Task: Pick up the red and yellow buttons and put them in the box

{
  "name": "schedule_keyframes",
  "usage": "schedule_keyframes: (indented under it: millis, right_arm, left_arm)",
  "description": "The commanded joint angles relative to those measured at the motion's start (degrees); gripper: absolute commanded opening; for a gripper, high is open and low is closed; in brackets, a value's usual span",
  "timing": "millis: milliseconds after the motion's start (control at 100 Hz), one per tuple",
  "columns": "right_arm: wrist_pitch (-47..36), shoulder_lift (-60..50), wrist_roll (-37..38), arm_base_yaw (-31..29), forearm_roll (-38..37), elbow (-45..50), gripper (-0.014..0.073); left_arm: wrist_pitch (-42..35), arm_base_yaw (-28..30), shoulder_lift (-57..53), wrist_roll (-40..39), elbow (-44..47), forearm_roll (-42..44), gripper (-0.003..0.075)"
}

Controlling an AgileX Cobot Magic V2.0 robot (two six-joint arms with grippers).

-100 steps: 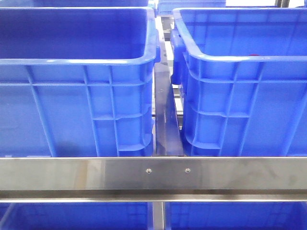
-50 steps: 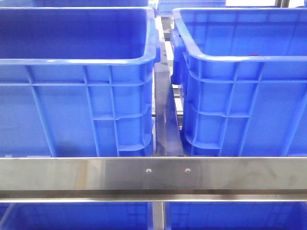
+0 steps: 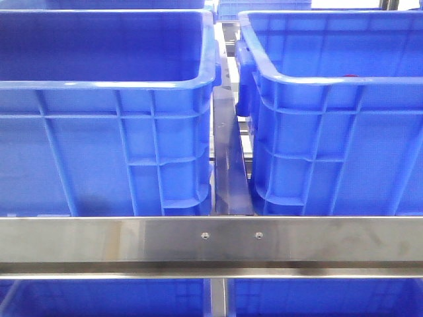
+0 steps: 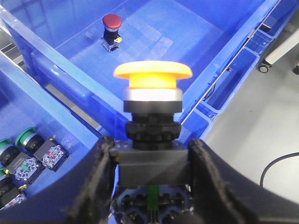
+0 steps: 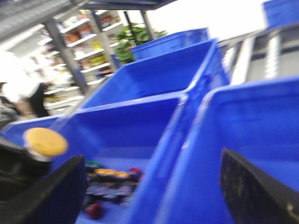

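Left end effector (image 4: 150, 186): its two dark fingers clamp the square grey base of the yellow button, one finger on each side.
Yellow button (image 4: 153, 77): upright in that grasp, with an orange-yellow mushroom cap, a silver collar and a black ribbed neck; it hangs above the rim between two crates. In the right wrist view the same cap (image 5: 45, 141) shows at the edge, blurred.
Green buttons (image 4: 25, 138): several with black and grey bases lie just beside the held piece, on the floor of the neighbouring crate (image 4: 28, 112).
Box (image 4: 187, 42): bright blue, with a lit floor, stretching away beyond the held button; in the front view it stands on the right (image 3: 330, 132), beside the darker crate (image 3: 106, 125) on the left.
Red button (image 4: 112, 21): upright on its small base, on the floor of the box towards the far end, well apart from the yellow one.
Right end effector (image 5: 154, 196): fingers spread wide, holding nothing, one dark finger at each side of its view over blue crates; the picture is blurred.
Metal rail (image 3: 211, 241): crosses the front view in front of both crates.
Shelves (image 5: 79, 42): far behind, blurred.
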Motion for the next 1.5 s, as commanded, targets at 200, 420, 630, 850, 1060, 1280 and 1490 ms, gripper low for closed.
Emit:
schedule_keyframes:
  millis: [200,420,630,850,1060,1280,1490]
  right_arm:
    - [17.62,7.77,12.05,0.01,5.56,-3.49,0.0603]
    - [27.78,16.41,14.9,0.01,5.59,-8.84,0.0603]
    - [35.4,25.97,15.74,0.01,5.59,-14.48,0.0603]
    - [39.81,33.4,15.8,0.01,5.59,-19.37,0.0603]
    - [44.9,37.7,15.8,0.01,5.59,-23.47,0.0601]
    - [47.4,39.08,15.8,0.01,5.59,-24.35,0.042]
    - [48.14,39.08,15.8,0.01,5.59,-24.35,0.0188]
  left_arm:
    - [-2.71,-0.33,-1.56,0.04,-1.67,-0.55,-0.0019]
    - [-2.41,-0.33,-1.56,0.04,-1.67,-0.55,-0.0019]
    - [-2.41,-0.33,-1.56,0.04,-1.67,-0.65,-0.0019]
    - [-2.41,-0.33,-1.56,0.04,-1.67,-0.65,-0.0019]
    - [-2.41,-0.33,-1.56,0.04,-1.67,-0.65,-0.0019]
    - [-2.41,-0.33,-1.56,0.04,-1.67,-0.65,-0.0019]
    - [-2.41,-0.33,-1.56,-0.09,-1.67,-0.65,-0.0017]
